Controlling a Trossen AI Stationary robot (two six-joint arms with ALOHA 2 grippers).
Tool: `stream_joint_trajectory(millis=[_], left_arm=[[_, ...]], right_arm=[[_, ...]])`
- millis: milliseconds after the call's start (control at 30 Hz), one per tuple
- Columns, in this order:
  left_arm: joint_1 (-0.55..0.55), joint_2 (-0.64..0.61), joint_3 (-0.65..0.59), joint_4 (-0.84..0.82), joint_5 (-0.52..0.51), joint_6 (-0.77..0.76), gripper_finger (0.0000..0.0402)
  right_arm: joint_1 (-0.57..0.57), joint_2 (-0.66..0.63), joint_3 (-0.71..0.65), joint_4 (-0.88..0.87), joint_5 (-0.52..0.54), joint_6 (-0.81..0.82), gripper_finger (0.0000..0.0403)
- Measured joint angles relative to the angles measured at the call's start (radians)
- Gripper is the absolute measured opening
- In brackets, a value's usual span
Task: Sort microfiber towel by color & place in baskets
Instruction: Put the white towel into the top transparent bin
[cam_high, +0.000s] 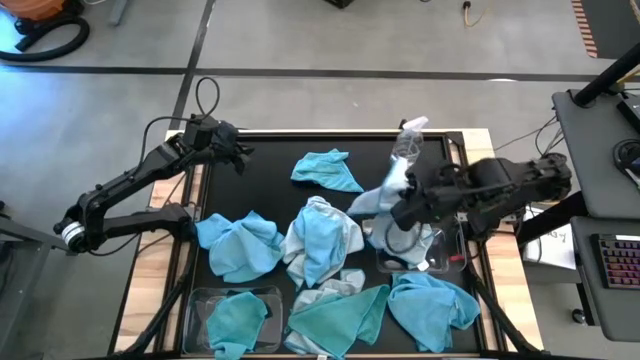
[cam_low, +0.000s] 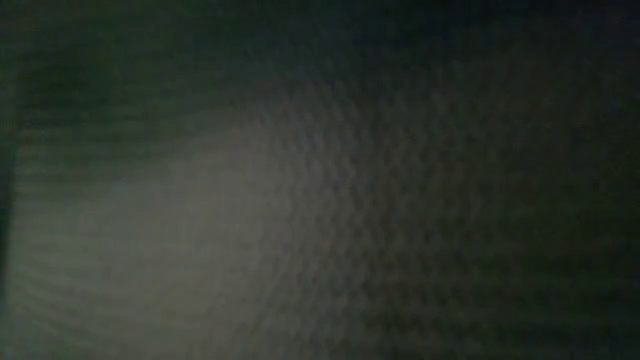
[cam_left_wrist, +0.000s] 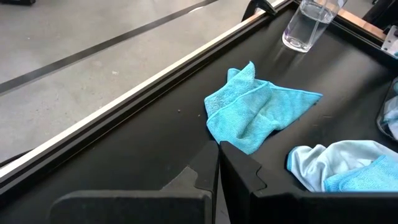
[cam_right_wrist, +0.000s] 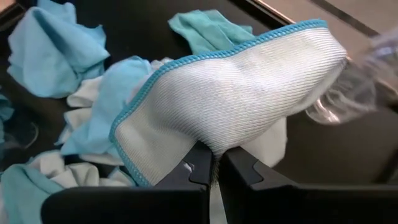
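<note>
Pinching a pale towel (cam_right_wrist: 236, 93), the right gripper (cam_right_wrist: 216, 167) hangs beside the spray bottle (cam_high: 408, 142); left gripper (cam_left_wrist: 217, 163) closed, empty.

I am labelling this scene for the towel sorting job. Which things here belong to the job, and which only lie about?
Belong to the job:
- pale towel pinched in the right gripper
- teal towel inside the left basket
- right basket
- loose blue towel on the table

Only lying about:
- clear spray bottle
- left gripper, shut and empty
</note>
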Motion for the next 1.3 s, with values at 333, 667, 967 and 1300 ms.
stream_joint_trajectory(millis=[333,667,967,1300], left_arm=[[0.0,0.0,0.0,-0.001,0.0,0.0,0.0],[0.0,0.0,0.0,0.004,0.0,0.003,0.0],[0.0,0.0,0.0,0.006,0.0,0.004,0.0],[0.0,0.0,0.0,0.007,-0.001,0.004,0.0]], right_arm=[[0.176,0.016,-0.039,-0.061,0.016,0.246,0.0011],[0.298,0.015,-0.151,-0.063,0.011,0.432,0.0011],[0.339,0.014,-0.217,-0.062,-0.019,0.547,0.0011],[0.338,0.013,-0.413,-0.063,-0.23,0.693,0.0011]])
